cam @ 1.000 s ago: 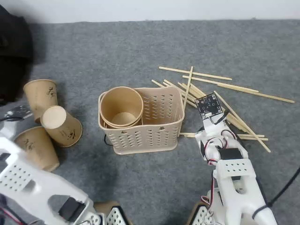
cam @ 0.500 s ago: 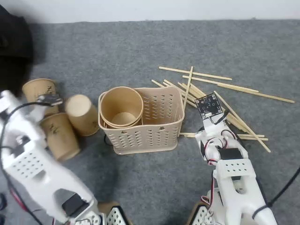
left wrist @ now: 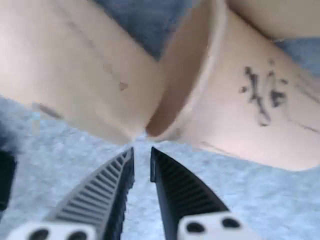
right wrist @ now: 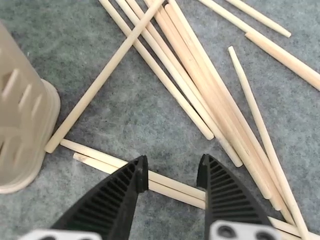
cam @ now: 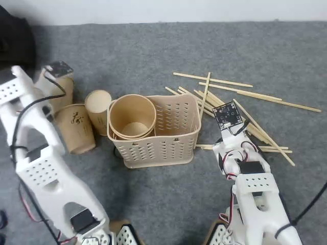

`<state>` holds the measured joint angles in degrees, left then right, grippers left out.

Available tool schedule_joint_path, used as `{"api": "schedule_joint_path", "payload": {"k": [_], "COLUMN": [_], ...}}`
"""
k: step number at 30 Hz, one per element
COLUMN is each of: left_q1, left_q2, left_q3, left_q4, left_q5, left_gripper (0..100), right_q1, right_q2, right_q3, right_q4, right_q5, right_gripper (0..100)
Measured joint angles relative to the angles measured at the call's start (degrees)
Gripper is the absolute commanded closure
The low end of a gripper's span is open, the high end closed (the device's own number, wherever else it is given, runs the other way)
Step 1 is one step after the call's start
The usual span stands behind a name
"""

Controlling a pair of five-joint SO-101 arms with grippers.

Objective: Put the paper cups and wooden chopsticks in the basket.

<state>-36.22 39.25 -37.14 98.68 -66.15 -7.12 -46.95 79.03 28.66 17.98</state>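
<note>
Left of centre on the grey worktop (cam: 153,51) you have three loose paper cups. The nearest cup (cam: 98,111) is just beside the basket (cam: 171,137). The middle cup (cam: 76,130), with a dark print on its side, is next to it. The far cup (cam: 60,97) stands behind both and is partly covered by your left arm (cam: 36,158).

Inside the basket, at its left end, the nested cups (cam: 133,118) stand upright with their mouths up.

Your left gripper (left wrist: 141,157) is low over the worktop with its fingers drawn almost together. Only a thin slit is left between them and they hold nothing. Right in front of its tips, two of the loose cups lie pressed against each other.

To the right of the basket, the wooden chopsticks (cam: 240,102) are scattered in a loose fan on the worktop, none of them in the basket. One leans toward the basket's right rim, and a couple lie near its lower right corner.

Your right gripper (right wrist: 172,175) is above those last ones. Its fingers are spread apart and empty, and two sticks run across the gap beneath them.
</note>
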Motion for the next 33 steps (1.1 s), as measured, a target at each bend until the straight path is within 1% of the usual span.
{"api": "schedule_joint_path", "payload": {"k": [4,9,11,14,20,24,27,30,33], "left_q1": [0.26,3.08,4.4,5.54,6.33,6.51,6.51,6.51,6.68], "left_q2": [-3.34,-7.56,-7.74,-7.74,-7.74,-7.47,-3.78,3.34,11.52], "left_q3": [0.7,3.6,3.78,3.87,3.96,4.75,4.75,2.2,-3.87], "left_q4": [0.09,0.0,-2.46,-9.32,-26.37,-42.37,-54.59,-61.98,-63.82], "left_q5": [1.49,2.2,4.48,11.43,23.91,33.32,40.26,42.9,43.25], "left_gripper": [95,95,95,95,95,94,94,94,94], "right_q1": [0.0,0.0,-0.09,0.0,0.0,0.0,0.0,0.0,0.0], "right_q2": [0.0,0.0,0.0,0.0,0.0,0.0,0.0,0.0,0.0], "right_q3": [0.0,0.0,0.0,0.0,0.0,0.0,0.0,0.0,0.0], "right_q4": [0.0,0.0,0.0,0.0,0.0,0.0,0.0,0.0,0.0], "right_q5": [0.0,0.0,0.0,0.0,0.0,0.0,0.0,0.0,0.0], "right_gripper": [81.9,81.9,81.9,81.9,81.9,81.9,81.9,81.9,81.9]}}
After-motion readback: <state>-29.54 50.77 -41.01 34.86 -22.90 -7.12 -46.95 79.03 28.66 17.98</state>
